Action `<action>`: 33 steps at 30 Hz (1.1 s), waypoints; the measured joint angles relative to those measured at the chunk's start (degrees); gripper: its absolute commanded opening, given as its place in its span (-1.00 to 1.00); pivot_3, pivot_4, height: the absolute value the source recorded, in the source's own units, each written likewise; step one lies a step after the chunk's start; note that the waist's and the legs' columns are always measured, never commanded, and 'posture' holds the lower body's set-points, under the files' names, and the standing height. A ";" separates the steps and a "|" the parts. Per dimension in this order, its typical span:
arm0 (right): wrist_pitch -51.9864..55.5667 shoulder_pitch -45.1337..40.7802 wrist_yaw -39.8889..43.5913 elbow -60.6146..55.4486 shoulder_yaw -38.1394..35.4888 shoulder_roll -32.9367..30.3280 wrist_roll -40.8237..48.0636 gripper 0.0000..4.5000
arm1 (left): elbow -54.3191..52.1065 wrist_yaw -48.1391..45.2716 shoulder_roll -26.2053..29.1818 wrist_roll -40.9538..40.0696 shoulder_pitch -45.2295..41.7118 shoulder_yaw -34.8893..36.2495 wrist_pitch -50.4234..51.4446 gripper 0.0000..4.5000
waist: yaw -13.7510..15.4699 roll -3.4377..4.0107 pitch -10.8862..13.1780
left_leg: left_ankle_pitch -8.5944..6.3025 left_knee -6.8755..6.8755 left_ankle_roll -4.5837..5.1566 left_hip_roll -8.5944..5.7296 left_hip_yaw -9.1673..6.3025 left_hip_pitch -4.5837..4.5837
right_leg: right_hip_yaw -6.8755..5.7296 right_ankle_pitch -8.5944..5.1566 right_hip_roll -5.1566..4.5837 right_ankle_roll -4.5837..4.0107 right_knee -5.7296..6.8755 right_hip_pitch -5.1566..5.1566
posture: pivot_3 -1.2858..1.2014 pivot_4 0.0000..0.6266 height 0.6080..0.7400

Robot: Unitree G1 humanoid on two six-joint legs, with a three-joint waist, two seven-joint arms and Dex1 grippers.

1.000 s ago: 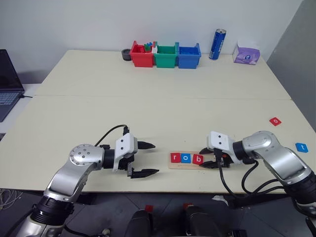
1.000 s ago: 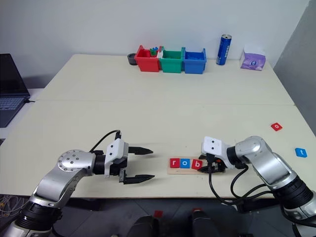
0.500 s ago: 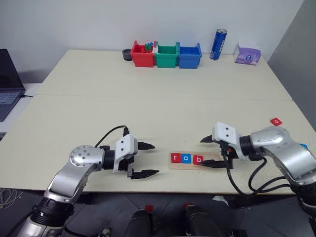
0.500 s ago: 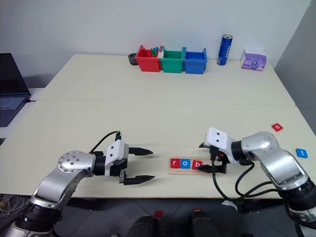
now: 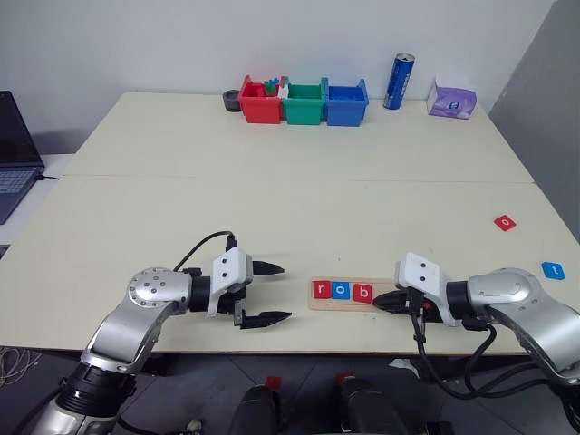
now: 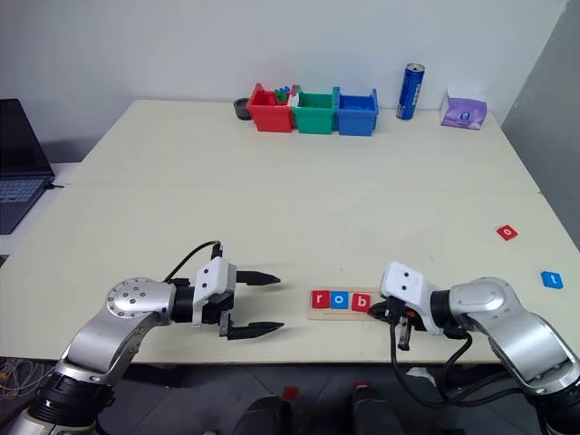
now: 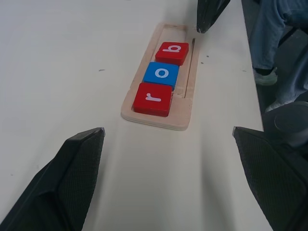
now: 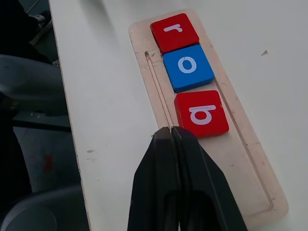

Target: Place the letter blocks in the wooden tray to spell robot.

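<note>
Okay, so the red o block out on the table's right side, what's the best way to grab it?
The red o block lies flat on the table with open surface all round. Coming from straight above and pinching two opposite side edges looks best: it is thin, so its flat face offers no hold. The shut right gripper would have to open first.

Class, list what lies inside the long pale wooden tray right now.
In the long pale wooden tray lie three square tiles: a red r, a blue o and a red b. The shut right gripper covers part of the tray's remaining floor.
</note>
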 measured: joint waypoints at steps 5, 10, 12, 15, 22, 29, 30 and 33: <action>-0.18 -0.82 -0.63 0.82 3.33 0.20 -0.74 -0.99 | 0.72 -0.01 -0.20 0.08 -0.32 -0.03 -0.17 1.00 | -0.01 0.00 0.00 | 0.00 0.00 0.00 -0.01 0.01 0.00 | -0.01 0.00 0.00 0.00 0.00 0.00 | 0.03 -0.52 1.00; -0.54 -2.94 -1.28 4.02 5.23 0.98 -2.41 -0.99 | 0.87 0.01 -0.20 0.14 -0.34 -0.04 -0.67 1.00 | -0.02 0.00 0.00 | 0.00 0.00 0.00 0.00 0.01 0.00 | 0.00 0.00 0.00 0.00 -0.01 0.00 | 0.03 -0.52 1.00; -0.60 -3.52 -1.36 4.54 5.25 1.10 -2.47 -0.99 | 0.87 0.03 -0.19 0.14 -0.33 -0.04 -0.73 1.00 | 0.00 0.00 0.00 | 0.00 0.00 0.00 0.00 0.01 0.00 | -0.01 0.00 0.00 0.00 -0.01 0.00 | 0.03 -0.52 1.00; -0.85 -3.91 -1.69 4.99 5.33 1.44 -2.79 -0.99 | 0.86 0.04 -0.19 0.14 -0.30 -0.04 -0.74 1.00 | 0.00 0.00 0.00 | 0.00 0.00 0.00 0.00 0.00 -0.01 | -0.02 0.00 0.00 0.00 -0.01 0.00 | 0.03 -0.52 1.00; -1.27 -4.98 -2.10 5.45 5.55 2.49 -2.85 -0.99 | 0.86 0.05 -0.18 0.14 -0.27 -0.04 -0.74 1.00 | 0.00 0.00 0.00 | 0.00 0.00 0.00 0.00 0.00 -0.01 | -0.02 0.00 0.00 0.00 -0.01 0.00 | 0.03 -0.52 1.00; -1.47 -5.03 -2.19 5.76 5.57 2.70 -2.84 -0.99 | 0.86 0.03 -0.16 0.14 -0.27 -0.04 -0.74 1.00 | 0.00 0.00 0.00 | 0.00 0.00 0.00 0.00 0.00 -0.01 | -0.01 0.00 0.00 0.00 -0.01 0.00 | 0.03 -0.52 1.00; -1.40 -5.03 -2.08 5.72 5.43 2.73 -2.32 -0.99 | 0.86 0.03 -0.16 0.14 -0.27 -0.04 -0.75 1.00 | 0.00 0.00 0.00 | 0.00 0.00 0.00 0.00 0.00 -0.01 | -0.01 0.00 0.00 0.00 -0.01 0.00 | 0.03 -0.52 1.00; -0.67 -5.02 -1.54 4.57 3.30 2.68 0.12 -0.99 | 0.84 0.04 -0.16 0.13 -0.26 -0.04 -0.74 1.00 | 0.00 0.00 0.00 | 0.00 0.00 0.00 0.00 -0.01 -0.01 | -0.01 0.00 0.00 0.00 -0.01 0.00 | 0.03 -0.52 1.00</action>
